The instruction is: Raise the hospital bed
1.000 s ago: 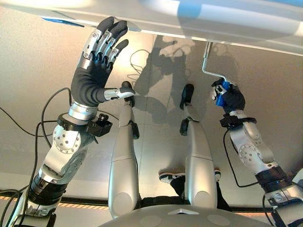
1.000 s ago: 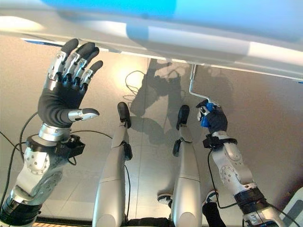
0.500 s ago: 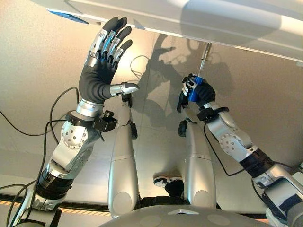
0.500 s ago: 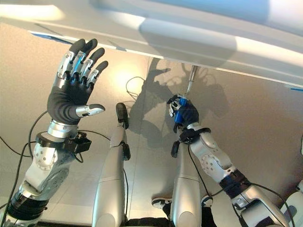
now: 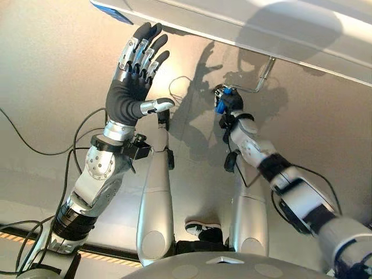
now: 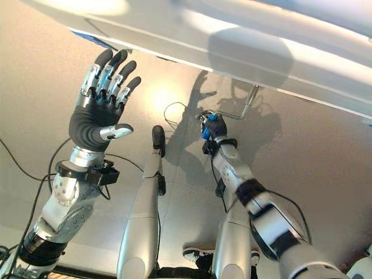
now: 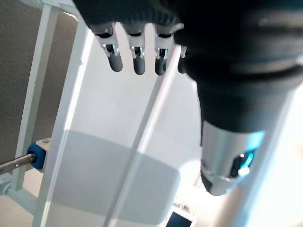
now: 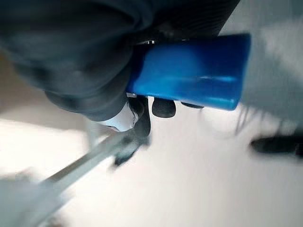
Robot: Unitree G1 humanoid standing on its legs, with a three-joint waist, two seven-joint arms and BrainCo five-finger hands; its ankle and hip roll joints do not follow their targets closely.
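The hospital bed (image 5: 279,26) stands directly ahead of the robot, its pale frame edge running across the upper part of both eye views. Beneath that edge a bent metal crank (image 5: 263,75) projects from the frame, ending in a blue crank handle (image 8: 189,71).

The right hand (image 5: 228,104) is at the crank, fingers clenched round the blue handle; the right wrist view confirms dark fingertips (image 8: 163,108) wrapped under the blue grip, with the metal shaft running away past them. The right arm is stretched well forward and inward to reach it.

The left hand (image 5: 133,81) is raised near the underside of the bed edge, fingers straight and spread, holding nothing. Whether it touches the frame cannot be told from the eye views; the left wrist view shows its fingers (image 7: 135,56) just in front of the white frame rails (image 7: 71,118), apparently apart from them.

Assessment of progress: the grasp on the crank is established, so the approach stage is complete. The cranking itself appears to be the step in hand. How far the bed has risen cannot be read from these pictures, as no reference for its height is visible. Remaining work, by judgement: turn the handle until the bed is raised, then release.
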